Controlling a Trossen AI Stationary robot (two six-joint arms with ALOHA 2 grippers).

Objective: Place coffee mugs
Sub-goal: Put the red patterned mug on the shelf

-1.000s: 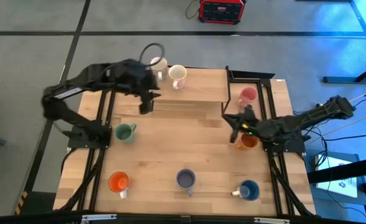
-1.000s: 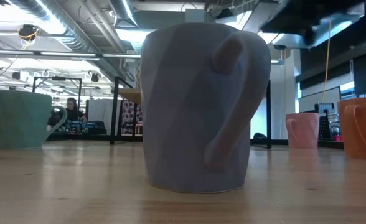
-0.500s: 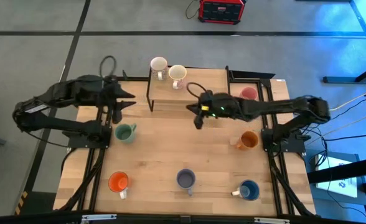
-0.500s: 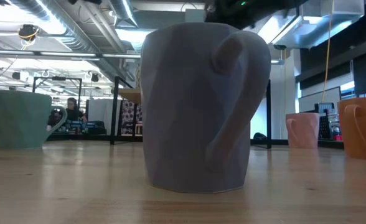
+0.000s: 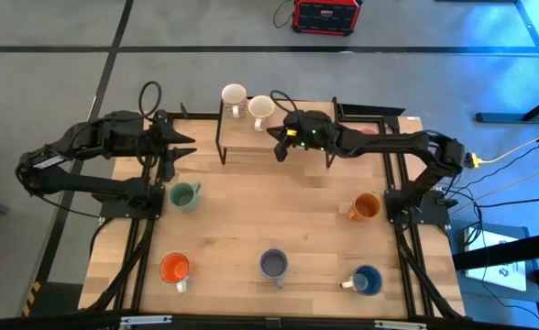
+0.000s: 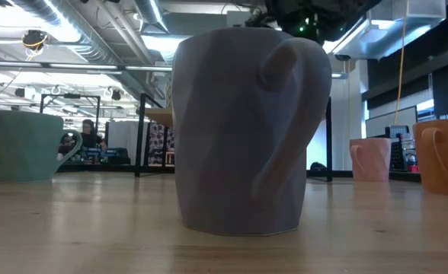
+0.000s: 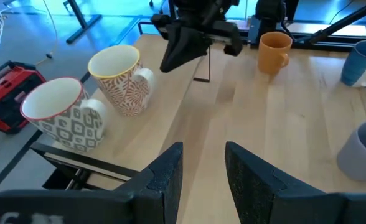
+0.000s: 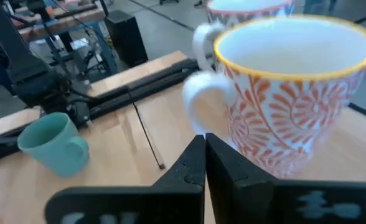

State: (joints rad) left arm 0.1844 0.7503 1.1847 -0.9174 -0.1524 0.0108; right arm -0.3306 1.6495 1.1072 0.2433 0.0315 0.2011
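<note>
- The right end effector (image 5: 280, 149), fingers pressed together and holding nothing, sits just beside the orange-patterned mug (image 8: 295, 93) on the raised shelf (image 5: 251, 147); pushing on could knock it into the grey-patterned mug (image 7: 61, 115).
- The left end effector (image 7: 201, 174), spread and empty, waits over the desk (image 5: 279, 215) at its left edge.
- Only the right wrist view shows how close the fingertips are to the handle; the high view shows 8 mugs, the others spread over the desk.

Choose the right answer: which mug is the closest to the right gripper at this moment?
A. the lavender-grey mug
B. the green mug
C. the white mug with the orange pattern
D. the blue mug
C: the right gripper, fingers shut, sits just beside the white mug with the orange pattern on the raised shelf, and this mug fills the right wrist view.
</note>
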